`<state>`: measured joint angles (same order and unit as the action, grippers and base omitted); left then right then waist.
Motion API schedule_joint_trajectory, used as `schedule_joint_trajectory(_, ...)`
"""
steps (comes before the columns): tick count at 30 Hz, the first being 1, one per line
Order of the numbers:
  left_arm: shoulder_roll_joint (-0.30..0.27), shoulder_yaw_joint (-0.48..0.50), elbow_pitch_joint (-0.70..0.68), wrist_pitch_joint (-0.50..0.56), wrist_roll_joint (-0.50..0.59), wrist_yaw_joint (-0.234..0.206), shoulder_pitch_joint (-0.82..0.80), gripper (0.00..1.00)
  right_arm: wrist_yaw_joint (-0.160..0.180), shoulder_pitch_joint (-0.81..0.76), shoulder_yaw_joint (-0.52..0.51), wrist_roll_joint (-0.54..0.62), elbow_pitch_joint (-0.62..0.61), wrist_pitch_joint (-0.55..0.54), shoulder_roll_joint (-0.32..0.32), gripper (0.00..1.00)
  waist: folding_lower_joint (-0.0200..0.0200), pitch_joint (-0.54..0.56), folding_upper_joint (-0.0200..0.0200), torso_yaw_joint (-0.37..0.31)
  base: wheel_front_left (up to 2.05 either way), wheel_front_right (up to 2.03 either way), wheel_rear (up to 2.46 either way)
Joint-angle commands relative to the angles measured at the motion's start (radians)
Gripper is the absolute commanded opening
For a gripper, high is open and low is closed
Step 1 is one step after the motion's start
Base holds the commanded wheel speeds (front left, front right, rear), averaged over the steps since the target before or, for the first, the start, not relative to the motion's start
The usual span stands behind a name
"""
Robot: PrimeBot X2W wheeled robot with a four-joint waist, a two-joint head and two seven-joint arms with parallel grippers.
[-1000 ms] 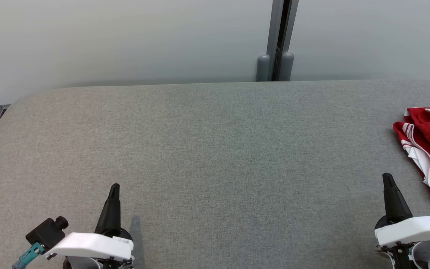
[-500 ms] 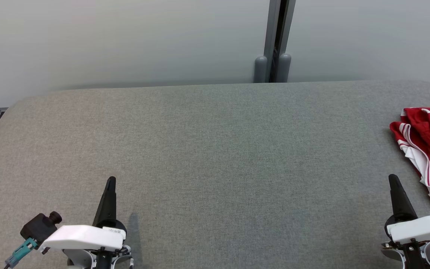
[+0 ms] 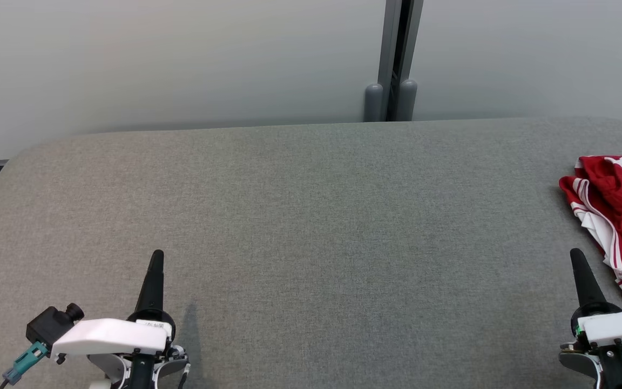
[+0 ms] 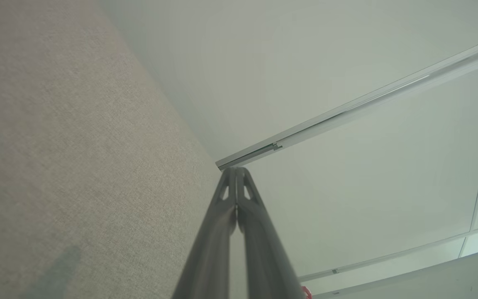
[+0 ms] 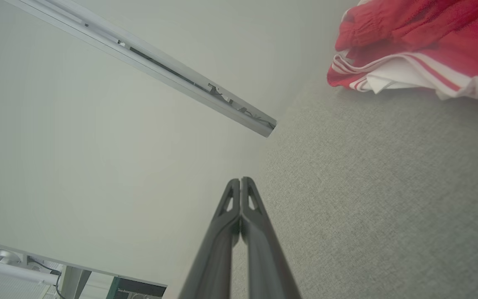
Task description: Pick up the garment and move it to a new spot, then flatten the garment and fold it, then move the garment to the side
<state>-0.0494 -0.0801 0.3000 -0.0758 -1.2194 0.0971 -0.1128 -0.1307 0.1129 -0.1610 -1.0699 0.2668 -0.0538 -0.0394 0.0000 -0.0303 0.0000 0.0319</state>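
Here, operator: one red-and-white garment (image 3: 616, 210), bunched at the right end of your grey table (image 3: 311, 216); two grippers, both empty.
Your left gripper (image 3: 157, 255) and right gripper (image 3: 576, 253) were held level well above the near side, each pair of fingers pressed together on nothing. I judge they were parked wide to leave the table's middle free for spreading and folding. The garment lay just beyond and outboard of your right gripper, apart from it, in loose overlapping layers. That fitted either a heap awaiting pickup or one set aside, and I could not tell which. The head view gave you the whole layout but cut the garment at the frame's edge. The right wrist view showed its gathered band and striped hem up close. The left wrist view confirmed that gripper's tips met.
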Motion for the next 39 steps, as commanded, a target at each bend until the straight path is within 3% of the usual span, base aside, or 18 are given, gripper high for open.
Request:
schedule_joint_trajectory(1,-0.006,0.018,0.005,0.027,-0.115,0.015,-0.050,0.00,0.000,0.022,-0.034,-0.143,-0.004,-0.045,-0.012,0.00,0.0000,0.006,0.0000,-0.007,0.00,0.00,0.00)
schedule_joint_trajectory(39,-0.005,0.047,0.034,0.089,-0.372,0.034,-0.094,0.00,0.000,0.029,-0.100,-0.466,0.011,-0.145,-0.015,0.00,0.0000,0.022,0.0000,-0.028,0.00,0.00,0.00)
